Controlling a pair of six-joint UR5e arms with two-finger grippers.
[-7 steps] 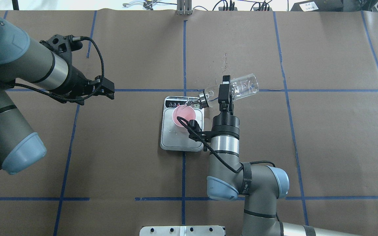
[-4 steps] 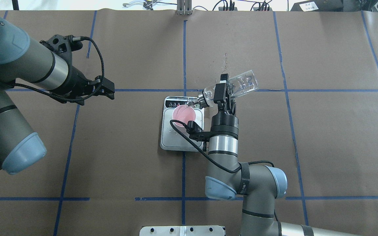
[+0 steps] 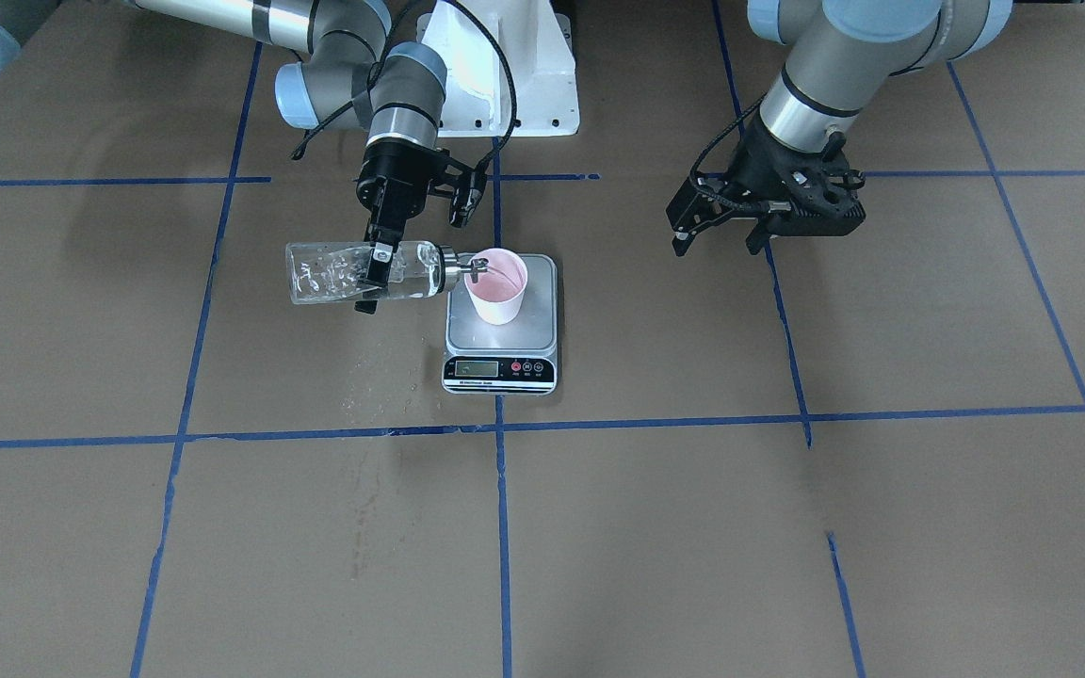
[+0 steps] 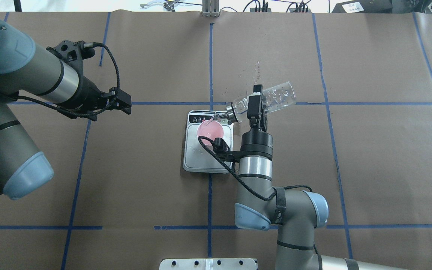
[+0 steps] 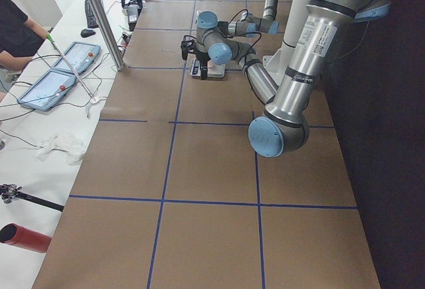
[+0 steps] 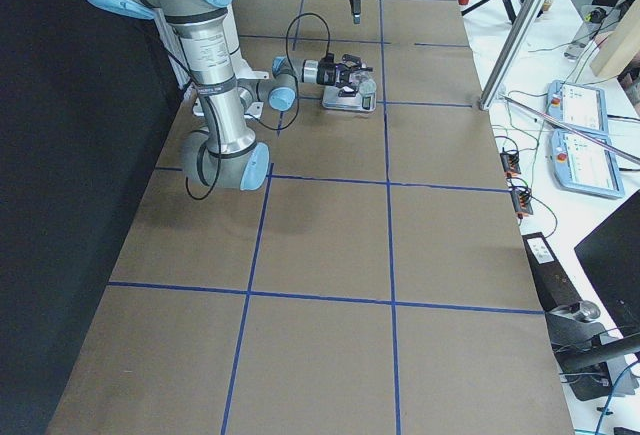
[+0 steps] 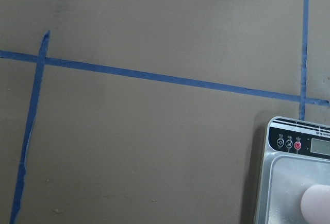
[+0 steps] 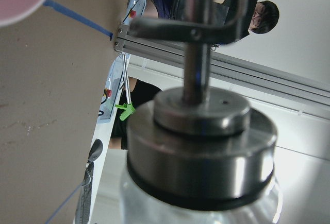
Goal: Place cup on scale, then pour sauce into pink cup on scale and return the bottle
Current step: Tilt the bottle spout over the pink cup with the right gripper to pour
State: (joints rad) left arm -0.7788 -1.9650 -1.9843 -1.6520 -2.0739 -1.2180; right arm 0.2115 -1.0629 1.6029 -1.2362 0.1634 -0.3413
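Clear glass bottle, clamped in the right gripper, lies tilted at frame centre with its spout over the pink cup standing on the scale; left gripper hangs at mid-left, its opening unclear.

My brown-papered table is gridded with blue tape, and a white bench holding two tablets runs along its far side.
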